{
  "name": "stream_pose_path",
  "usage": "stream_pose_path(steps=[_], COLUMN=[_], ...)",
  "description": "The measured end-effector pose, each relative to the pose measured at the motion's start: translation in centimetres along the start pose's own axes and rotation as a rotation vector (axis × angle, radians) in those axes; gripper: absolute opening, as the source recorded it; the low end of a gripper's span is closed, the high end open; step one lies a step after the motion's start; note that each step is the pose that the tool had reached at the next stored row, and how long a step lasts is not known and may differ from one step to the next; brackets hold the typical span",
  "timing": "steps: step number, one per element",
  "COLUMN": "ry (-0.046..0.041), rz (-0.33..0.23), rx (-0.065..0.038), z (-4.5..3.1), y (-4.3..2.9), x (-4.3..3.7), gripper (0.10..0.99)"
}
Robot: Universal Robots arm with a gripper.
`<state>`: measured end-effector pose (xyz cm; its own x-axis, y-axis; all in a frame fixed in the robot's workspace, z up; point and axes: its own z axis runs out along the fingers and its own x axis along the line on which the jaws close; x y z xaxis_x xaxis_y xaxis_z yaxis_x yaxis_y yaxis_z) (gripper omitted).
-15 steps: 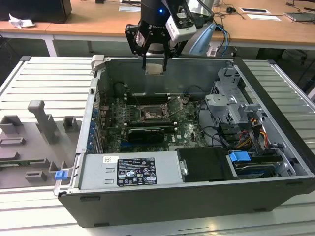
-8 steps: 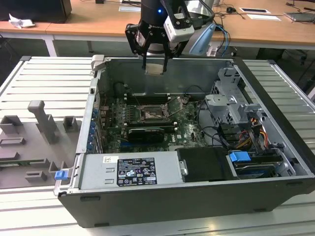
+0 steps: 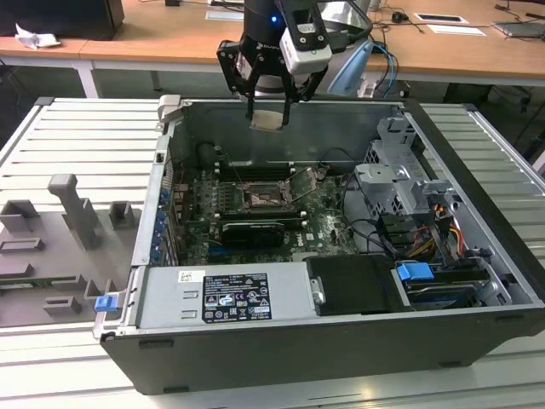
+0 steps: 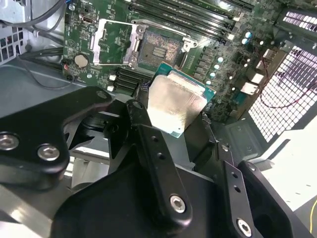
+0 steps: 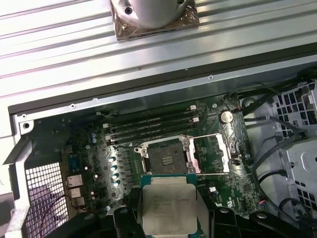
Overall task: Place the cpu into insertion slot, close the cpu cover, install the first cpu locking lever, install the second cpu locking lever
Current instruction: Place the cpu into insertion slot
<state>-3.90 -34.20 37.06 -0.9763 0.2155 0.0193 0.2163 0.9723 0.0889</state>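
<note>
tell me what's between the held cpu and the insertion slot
Nothing but open air, in the first wrist view: the cpu hangs above the exposed insertion slot, and the cpu cover is swung open to the slot's side.

open pc case (image 3: pixel 298 358) | power supply (image 3: pixel 221 294) inside | black expansion card (image 3: pixel 253 232) | grey fixtures (image 3: pixel 77 209) exterior view's left

cpu (image 4: pixel 176 101) edges hidden behind fingers (image 4: pixel 143 124), arm (image 3: pixel 260 25) cut off at exterior view's top

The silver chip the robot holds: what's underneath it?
The tool holds the cpu high over the motherboard; the insertion slot there is uncovered. The cpu hides the board right behind it.
</note>
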Motion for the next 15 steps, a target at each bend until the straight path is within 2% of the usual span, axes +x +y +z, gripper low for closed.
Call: stream_pose_path(steps=[15], ry=[-0.0103], rz=[0.116], rx=[-0.002], z=[0.07], y=[-0.01], x=[0.0], gripper=[0.533])
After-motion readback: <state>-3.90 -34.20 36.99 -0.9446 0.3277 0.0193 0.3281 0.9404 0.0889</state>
